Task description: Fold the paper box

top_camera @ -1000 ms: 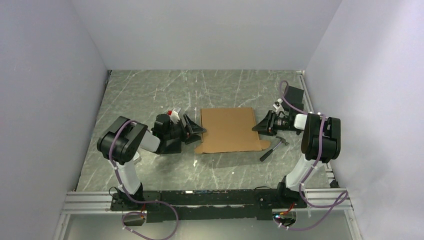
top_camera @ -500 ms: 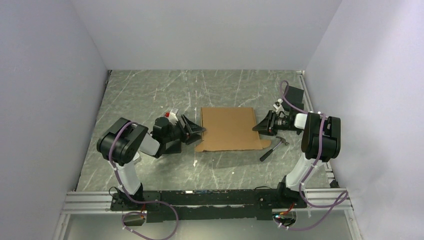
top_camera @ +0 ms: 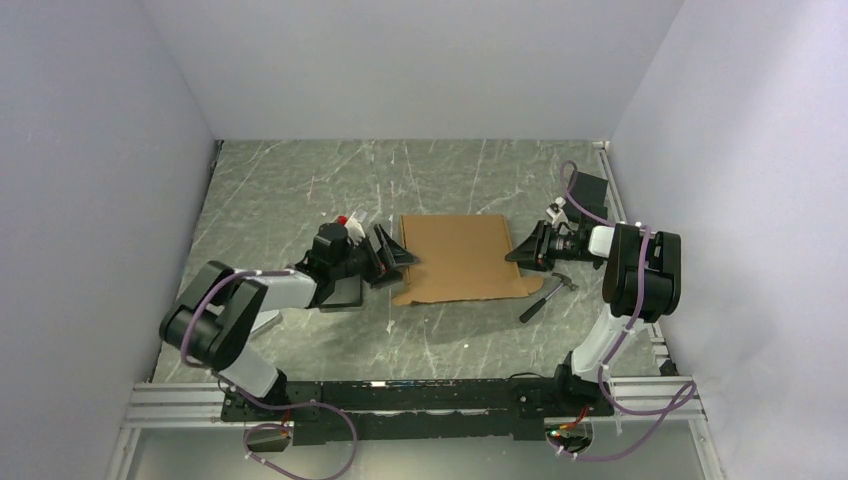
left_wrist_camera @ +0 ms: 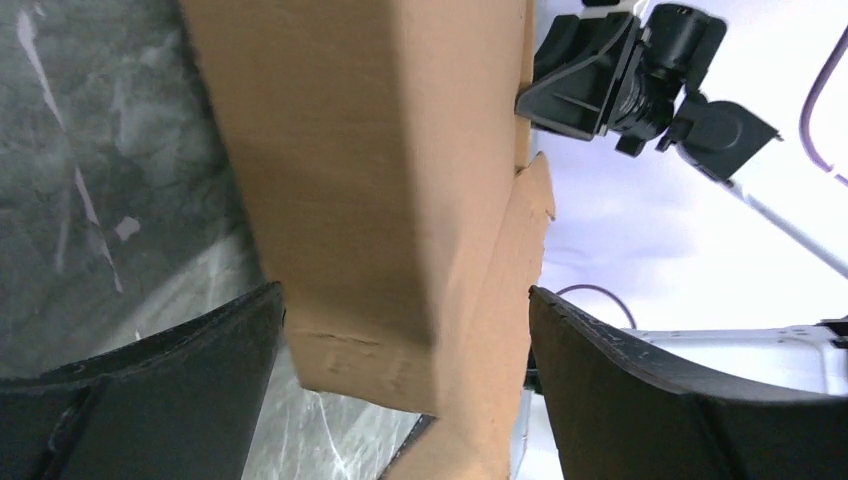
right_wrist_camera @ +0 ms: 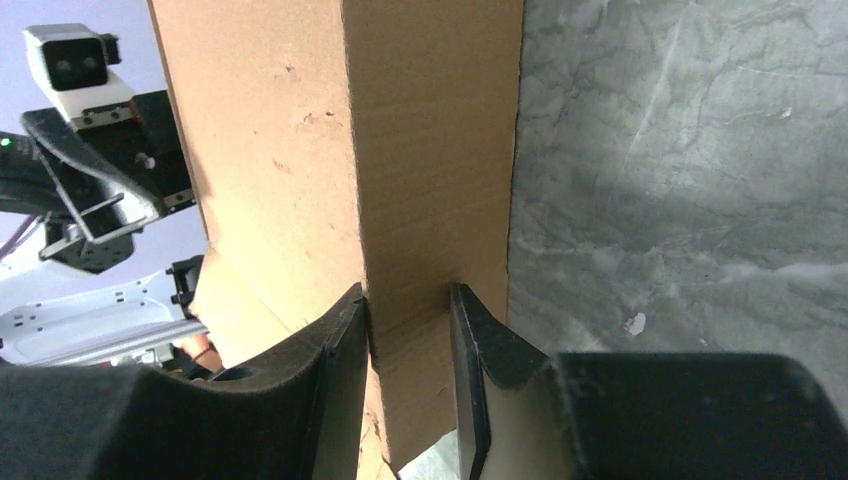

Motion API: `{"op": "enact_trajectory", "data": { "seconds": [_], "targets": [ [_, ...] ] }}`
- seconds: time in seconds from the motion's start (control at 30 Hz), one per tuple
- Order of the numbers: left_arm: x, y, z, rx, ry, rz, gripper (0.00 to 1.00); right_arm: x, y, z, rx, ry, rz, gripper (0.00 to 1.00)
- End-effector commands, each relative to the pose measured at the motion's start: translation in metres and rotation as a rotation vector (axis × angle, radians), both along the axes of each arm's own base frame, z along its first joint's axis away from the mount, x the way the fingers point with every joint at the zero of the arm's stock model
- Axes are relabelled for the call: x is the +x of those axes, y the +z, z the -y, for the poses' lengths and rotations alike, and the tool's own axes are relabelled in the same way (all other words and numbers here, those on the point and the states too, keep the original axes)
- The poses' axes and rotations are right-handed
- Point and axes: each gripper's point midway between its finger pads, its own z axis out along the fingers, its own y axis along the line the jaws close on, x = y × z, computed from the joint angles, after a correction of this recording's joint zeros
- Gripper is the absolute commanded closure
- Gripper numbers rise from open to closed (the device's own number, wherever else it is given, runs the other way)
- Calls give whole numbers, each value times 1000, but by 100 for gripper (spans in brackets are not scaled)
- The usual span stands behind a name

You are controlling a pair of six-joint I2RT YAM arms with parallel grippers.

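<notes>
Top view: the paper box (top_camera: 460, 258) lies mid-table on the grey marbled table (top_camera: 300, 190), between the two arms. The left gripper (top_camera: 398, 258) sits at its left edge and the right gripper (top_camera: 520, 250) at its right edge. A hammer (top_camera: 547, 295) lies just beside the box's near right corner, apart from it. Left wrist view: the left gripper (left_wrist_camera: 405, 295) stands wide, with its black fingers (left_wrist_camera: 200, 390) either side of a raised brown side panel of the box (left_wrist_camera: 380, 180). Whether they press on the cardboard I cannot tell. The right gripper (left_wrist_camera: 610, 70) shows beyond the box's far end. Right wrist view: the right gripper (right_wrist_camera: 408, 300) is narrow, and its fingers (right_wrist_camera: 340, 380) pinch the upright side panel of the box (right_wrist_camera: 430, 150), with cardboard filling the gap between them.
</notes>
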Motion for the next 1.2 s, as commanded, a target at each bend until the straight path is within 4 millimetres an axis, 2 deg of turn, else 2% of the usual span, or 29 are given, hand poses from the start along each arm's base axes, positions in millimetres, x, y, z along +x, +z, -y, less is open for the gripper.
{"op": "enact_trajectory", "data": {
  "seconds": [0.0, 0.17, 0.4, 0.67, 1.17],
  "targets": [
    [-16, -15, -12, 222, -35, -12, 2, -17, -46, 8, -162, 4, -101, 66],
    [-21, -22, -25, 262, -5, -13, 1, -18, -50, 10, -174, 2, -115, 66],
    [-26, -29, -30, 200, 31, -44, 0, -18, -51, 11, -181, 1, -122, 67],
    [-12, -13, -10, 44, 8, -6, 1, -18, -52, 11, -181, 2, -124, 67],
    [1, -18, 9, -158, 35, -21, 0, -19, -53, 10, -172, 6, -134, 67]
  ]
}}
